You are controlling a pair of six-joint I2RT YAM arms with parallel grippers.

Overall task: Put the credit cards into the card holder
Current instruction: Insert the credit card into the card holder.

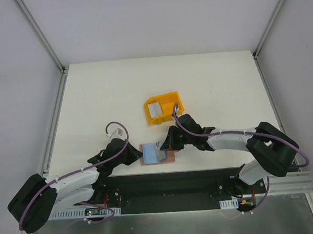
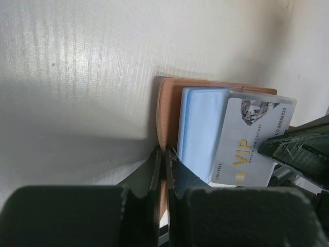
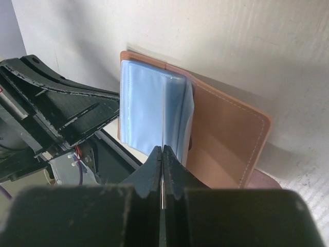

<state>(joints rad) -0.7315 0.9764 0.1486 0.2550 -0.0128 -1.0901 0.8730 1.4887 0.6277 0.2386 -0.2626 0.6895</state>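
Note:
The brown card holder (image 1: 171, 157) lies open near the table's front edge, its pale blue plastic sleeves (image 2: 198, 128) fanned upward. My left gripper (image 2: 164, 150) is shut on the holder's brown left edge (image 2: 167, 103). My right gripper (image 3: 162, 149) is shut on a white credit card marked VIP (image 2: 247, 149). That card is edge-on in the right wrist view, and its front edge sits among the blue sleeves (image 3: 144, 103). The right fingers (image 2: 298, 149) grip the card's edge nearest the right arm. Another pale card (image 1: 155, 110) lies in the yellow bin.
The yellow plastic bin (image 1: 169, 100) stands just behind the card holder, close to my right arm. The left arm's dark links (image 3: 51, 103) crowd the holder's left side. The black base rail (image 1: 162, 183) runs right in front of the holder.

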